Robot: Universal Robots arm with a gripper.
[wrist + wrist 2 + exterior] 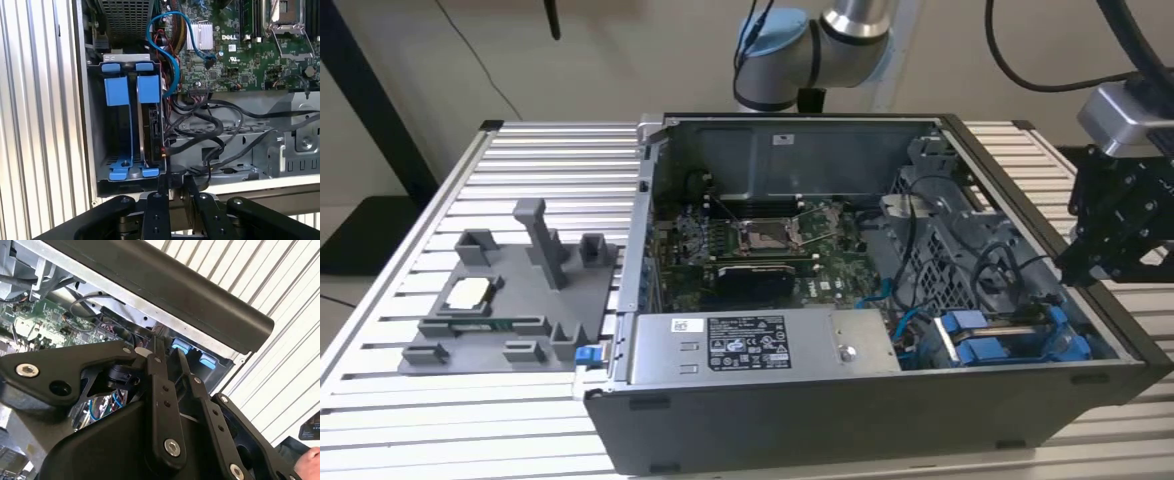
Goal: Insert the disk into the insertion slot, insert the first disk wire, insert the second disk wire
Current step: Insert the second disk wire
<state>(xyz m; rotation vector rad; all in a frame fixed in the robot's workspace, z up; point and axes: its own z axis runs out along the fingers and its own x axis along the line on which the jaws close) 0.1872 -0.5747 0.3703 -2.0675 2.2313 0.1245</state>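
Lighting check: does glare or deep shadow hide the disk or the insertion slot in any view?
First wrist view: the insertion slot is shadowed inside, yet the disk in its blue carrier stays visible; the slatted table glares mildly. Exterior view: even light, no glare. Second wrist view: the black gripper darkens the foreground against bright slats.

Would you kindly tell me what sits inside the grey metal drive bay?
Two bright blue plastic carrier frames stand inside; one holds a flat dark disk, edge-on. The disk's broad faces are covered.
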